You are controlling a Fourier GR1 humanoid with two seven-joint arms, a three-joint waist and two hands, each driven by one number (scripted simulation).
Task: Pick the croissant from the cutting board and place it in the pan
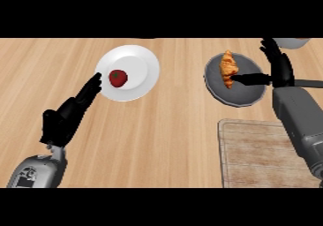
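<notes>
A golden-brown flaky croissant, likely light, soft and crumbly and best held across its thick middle, is lying in the round grey pan at its eleven o'clock, the right hand's fingers spreading apart beside it.

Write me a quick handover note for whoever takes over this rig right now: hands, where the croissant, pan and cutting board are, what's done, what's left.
Left hand: open, fingers straight, beside the white plate that holds a red fruit; holds nothing.
Right hand: over the pan, fingers open, thumb beside the croissant.
Croissant: in the pan, at its far side. Whether the thumb touches it cannot be told.
Cutting board: nothing on it.
Done: croissant moved from board to pan.
Left: draw the right hand clear.
</notes>
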